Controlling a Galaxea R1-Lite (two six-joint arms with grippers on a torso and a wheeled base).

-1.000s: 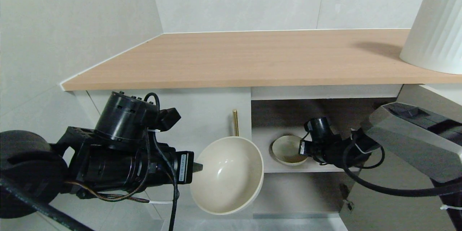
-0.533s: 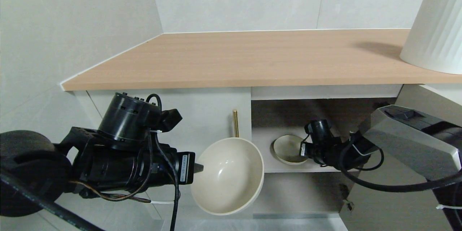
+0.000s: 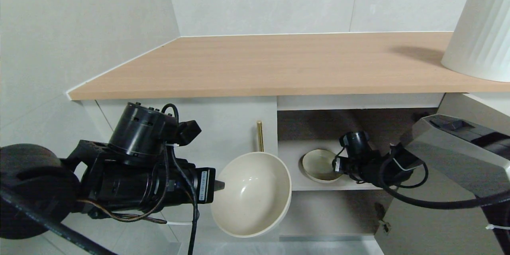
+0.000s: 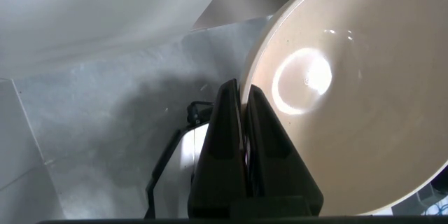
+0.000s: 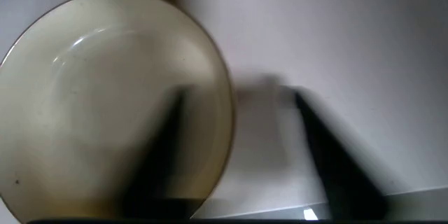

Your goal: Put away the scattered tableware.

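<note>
Right gripper (image 5: 238, 112) jaws blurred; lampshade (image 3: 478, 28) cut off at edge.

We see a large cream bowl (image 3: 252, 193) held in the air, tipped on its side with its glossy hollow facing up and outward. The left hand (image 4: 245, 94) pinches it at the rim. A smaller, shallow cream dish (image 3: 318, 165) with a thin dark rim sits upright on the white shelf (image 3: 287, 163), well apart from the bowl.

large bowl (image 3: 255, 195): 1 | small dish (image 3: 317, 164): 1 | lampshade (image 3: 480, 28): 1 | brass handle (image 3: 259, 135): 1 | wooden counter (image 3: 279, 63): 1
</note>
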